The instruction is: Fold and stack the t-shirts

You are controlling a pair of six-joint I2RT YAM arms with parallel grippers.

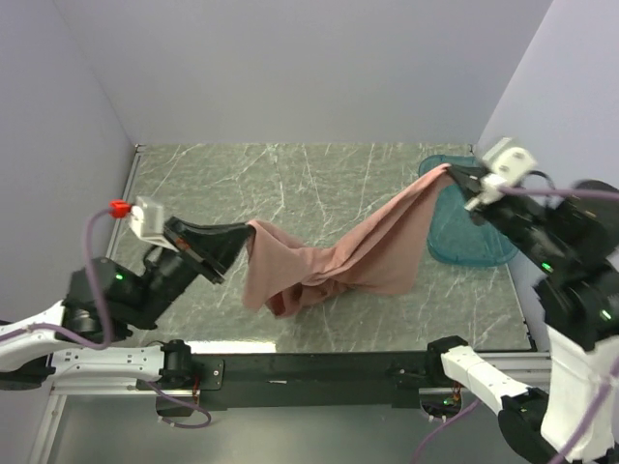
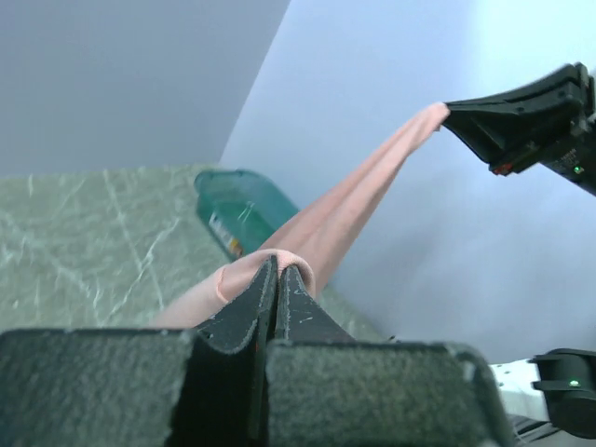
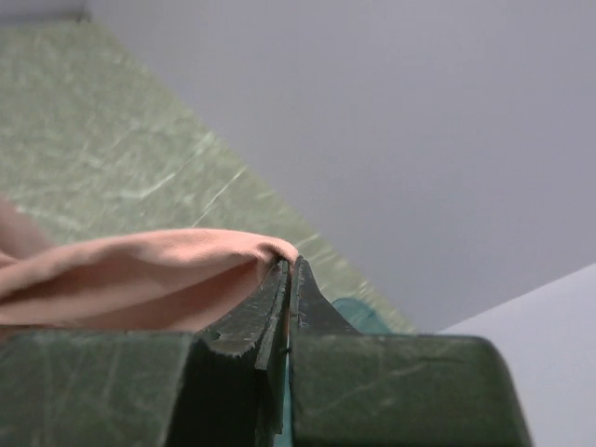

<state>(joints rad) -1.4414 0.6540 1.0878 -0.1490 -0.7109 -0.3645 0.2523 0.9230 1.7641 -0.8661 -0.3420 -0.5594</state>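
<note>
Shirt (image 1: 338,261) is bunched into a rope, strung across the table (image 1: 290,184) from about 8 o'clock to 2 o'clock, sagging mid-span. Left gripper (image 1: 242,244) is clamped on the 8 o'clock end, right gripper (image 1: 455,172) clamped on the 2 o'clock end. Tub (image 1: 474,242) sits at 3 o'clock, below the right end.

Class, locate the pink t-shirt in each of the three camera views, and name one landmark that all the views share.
Top external: the pink t-shirt hangs across the middle, stretched between the left gripper and the right gripper.
Left wrist: pink t-shirt at centre, running up to the right.
Right wrist: pink t-shirt at lower left, clamped.
Shared landmark: the green marbled tabletop.
</note>
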